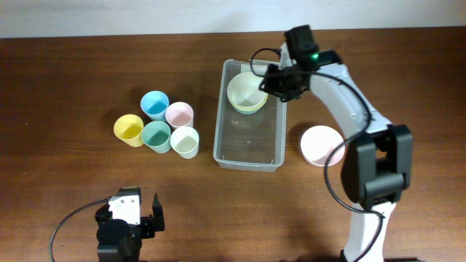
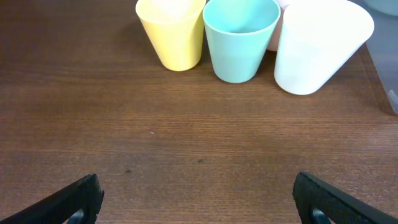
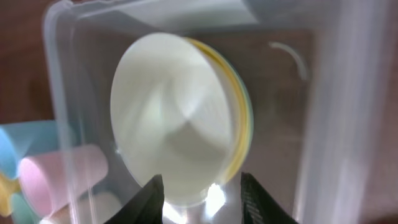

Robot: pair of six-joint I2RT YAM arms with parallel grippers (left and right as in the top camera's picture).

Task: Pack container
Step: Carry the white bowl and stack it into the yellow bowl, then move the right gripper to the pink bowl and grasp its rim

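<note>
Dark brown wooden table [image 1: 73, 65], seen from above and from both my wrists.

Nearest my base, my left gripper [image 2: 198, 198] hovers low over bare wood with its jaws spread as wide as they go and nothing between them. It looks parked out of the way, facing the cups.

A little farther out, five small pastel cups stand upright in a tight cluster, rims touching or nearly so: a yellow cup [image 1: 129, 129], a teal cup [image 1: 156, 135] and a white cup [image 1: 185, 142] in front, with a blue cup [image 1: 154, 105] and a pink cup [image 1: 179, 114] behind. Grouped this way, I judge they are waiting their turn.

Beside the cups, to my right, sits the container [image 1: 248, 164], a clear rectangular bin lying lengthwise away from me. Its near half is bare. A pink bowl [image 1: 320, 144] rests on the table just beyond its right wall, not yet packed.

At the container's far end is a nested stack of bowls [image 1: 247, 93], cream on top, with yellow and green rims showing beneath. My right gripper [image 3: 204, 196] reaches in over the far right corner. Its jaws are parted a little, with the cream bowl's rim lying below the tips. I judge the bowl rests on the stack rather than in my pinch, tucked at the end so space is left for the rest.
</note>
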